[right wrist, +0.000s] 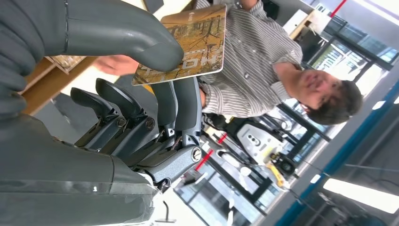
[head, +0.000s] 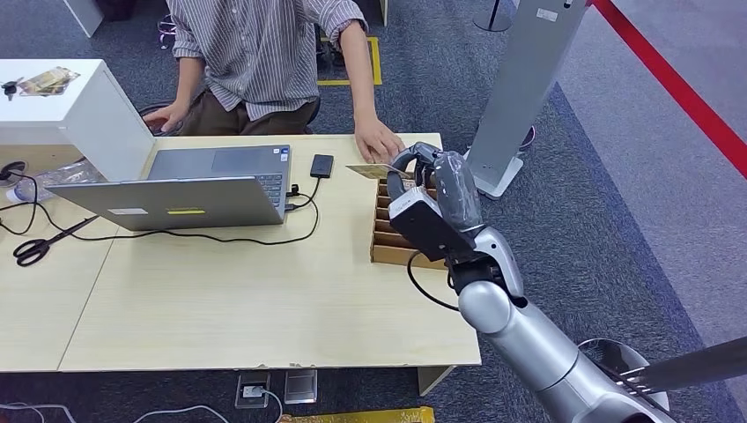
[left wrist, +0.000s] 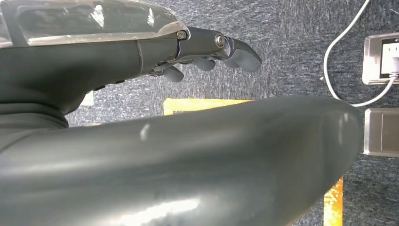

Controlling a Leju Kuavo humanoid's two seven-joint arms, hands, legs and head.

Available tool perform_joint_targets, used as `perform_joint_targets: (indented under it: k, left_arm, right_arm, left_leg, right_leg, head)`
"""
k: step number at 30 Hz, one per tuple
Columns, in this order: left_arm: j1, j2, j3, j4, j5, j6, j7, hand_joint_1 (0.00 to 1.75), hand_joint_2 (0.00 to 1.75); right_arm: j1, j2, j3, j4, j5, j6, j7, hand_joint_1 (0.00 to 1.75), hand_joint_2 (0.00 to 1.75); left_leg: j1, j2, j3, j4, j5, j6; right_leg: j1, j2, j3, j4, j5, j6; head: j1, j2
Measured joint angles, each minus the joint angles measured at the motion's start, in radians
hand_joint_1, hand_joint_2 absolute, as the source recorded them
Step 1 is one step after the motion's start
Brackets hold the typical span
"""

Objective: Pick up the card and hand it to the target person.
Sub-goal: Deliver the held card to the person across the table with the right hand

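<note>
Head view has my right hand (head: pixel 421 181) raised over the cardboard divider box (head: pixel 388 242) at the table's (head: pixel 220 300) far right corner, pinching the card (head: pixel 374 171) flat between thumb and fingers; the card's free edge sits just beside the seated person's hand (head: pixel 379 141), which rests on the tabletop. I judge the handover is nearly due; to do it well I'd keep the card level, ease it toward that hand, and loosen the pinch only once the person has it, since a thin card slips easily. The right wrist view gives what the head view cannot; the thumb (right wrist: pixel 141 42) presses on the printed face, fingers beneath. The left wrist view shows my left hand (left wrist: pixel 207 52) hanging over grey carpet, its fingers loosely curled and holding nothing.
</note>
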Motion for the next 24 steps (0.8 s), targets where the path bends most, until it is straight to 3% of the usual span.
perform_joint_targets:
  k: [24]
  left_arm:
    - [0.0, 0.0, 0.0, 0.0, 0.0, 0.012, 0.002, 0.0, 0.0]
  right_arm:
    - [0.012, 0.012, 0.023, 0.106, -0.063, -0.014, 0.011, 1.75, 1.75]
  left_leg:
    - [0.0, 0.0, 0.0, 0.0, 0.0, 0.0]
  right_leg:
    - [0.0, 0.0, 0.0, 0.0, 0.0, 0.0]
  head:
    - [0.0, 0.0]
